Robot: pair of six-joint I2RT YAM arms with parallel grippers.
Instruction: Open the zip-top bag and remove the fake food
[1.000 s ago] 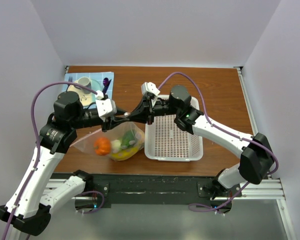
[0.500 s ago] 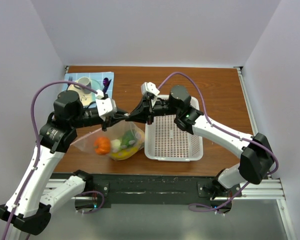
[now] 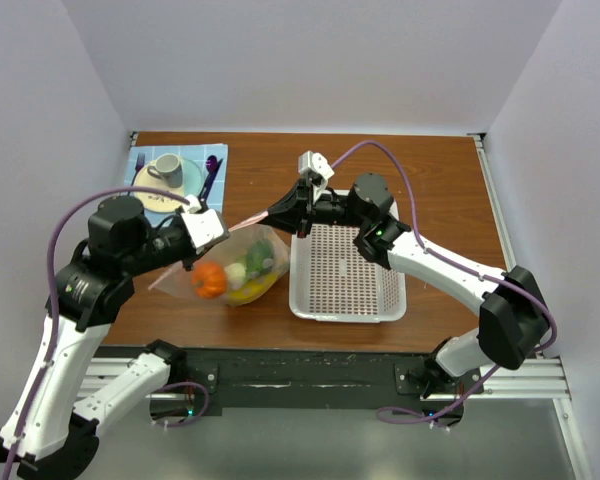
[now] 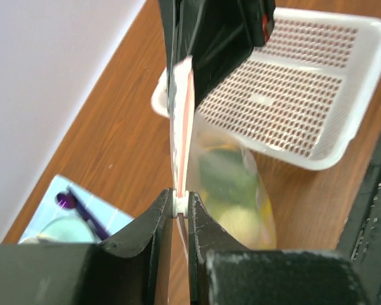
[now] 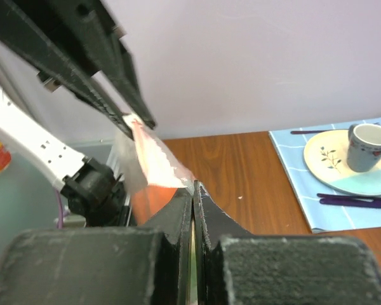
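Observation:
The zip-top bag (image 3: pixel 242 262) hangs between my two grippers, its pink-red zip strip (image 3: pixel 245 222) stretched taut between them. My left gripper (image 3: pixel 208 238) is shut on the white zip slider (image 4: pixel 180 204) partway along the strip. My right gripper (image 3: pixel 277 213) is shut on the strip's right end (image 5: pixel 153 159). The fake food lies inside the bag: an orange (image 3: pixel 209 280), a white piece (image 3: pixel 236 272), a green piece (image 3: pixel 258 258) and a yellow banana (image 3: pixel 250 293). In the left wrist view the bag (image 4: pixel 235 190) hangs below the strip (image 4: pixel 185 127).
A white perforated basket (image 3: pixel 346 270) stands just right of the bag, also in the left wrist view (image 4: pixel 292 82). A blue mat with a plate and a cup (image 3: pixel 166 170) and a purple utensil (image 3: pixel 210 175) lies at the back left.
My grippers, close together before, have moved apart: the left one slid left along the zip strip with the slider, the right one moved back. The bag shifted slightly with them.

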